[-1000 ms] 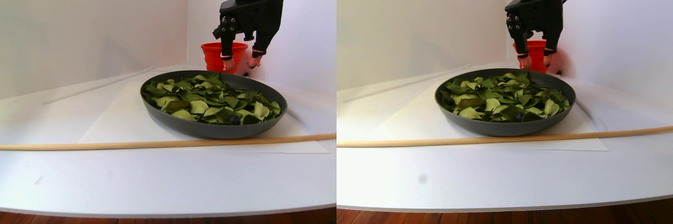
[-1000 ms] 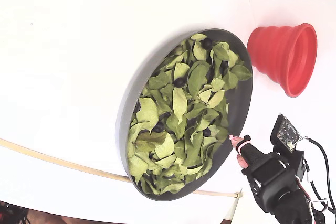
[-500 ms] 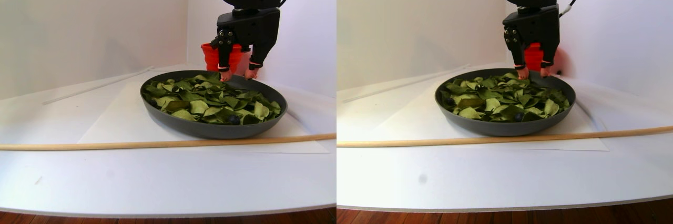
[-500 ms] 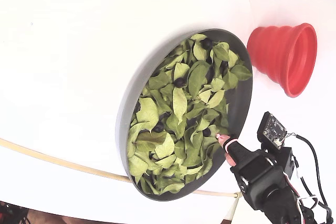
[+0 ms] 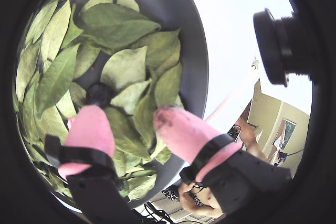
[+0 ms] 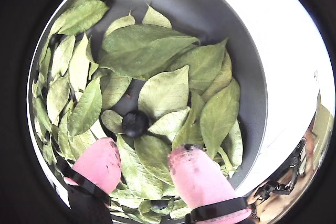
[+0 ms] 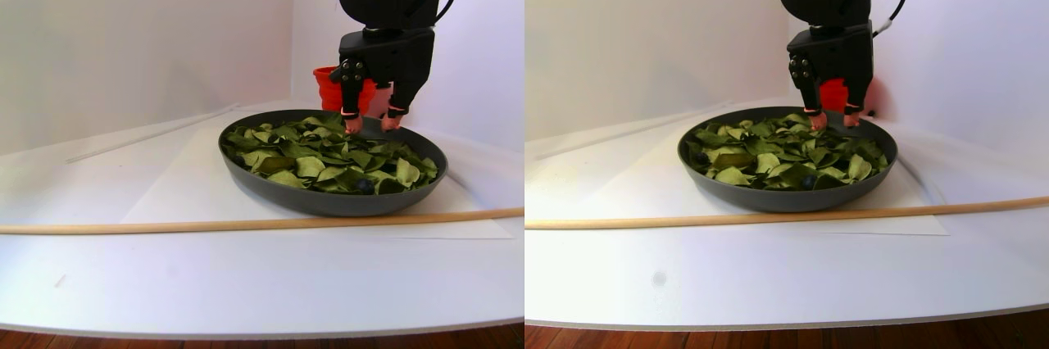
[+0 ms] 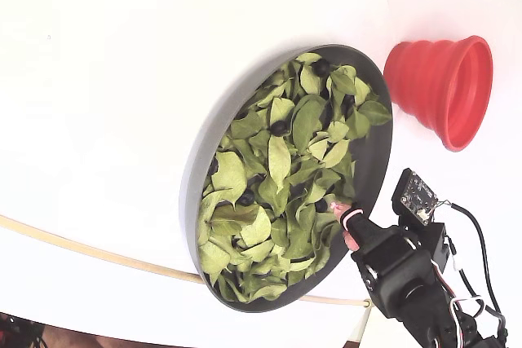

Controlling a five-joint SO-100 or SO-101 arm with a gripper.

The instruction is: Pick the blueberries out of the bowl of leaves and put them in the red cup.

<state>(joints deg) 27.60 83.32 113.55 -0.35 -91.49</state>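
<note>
The dark grey bowl (image 8: 196, 177) (image 7: 328, 201) is full of green leaves (image 8: 277, 169) (image 6: 163, 93). Several blueberries (image 8: 279, 128) lie among them. My gripper (image 7: 370, 124) (image 8: 346, 224) is open, its pink fingertips low over the leaves by the bowl's rim. In both wrist views one blueberry (image 6: 135, 123) (image 5: 98, 94) lies on the bowl floor just beyond the gap between the fingertips, nearer the left one. The gripper (image 6: 146, 148) (image 5: 127, 114) holds nothing. The red cup (image 8: 440, 87) (image 7: 328, 87) stands outside the bowl, partly behind the arm in the stereo pair view.
A long wooden stick (image 7: 246, 224) lies across the table in front of the bowl. A white paper sheet (image 7: 188, 185) lies under the bowl. White walls (image 7: 147, 38) close the back and side. The table's front edge (image 7: 262, 328) is near the camera.
The gripper has come down slightly over the leaves by the bowl's rim. It stays open. Bowl and cup have not moved.
</note>
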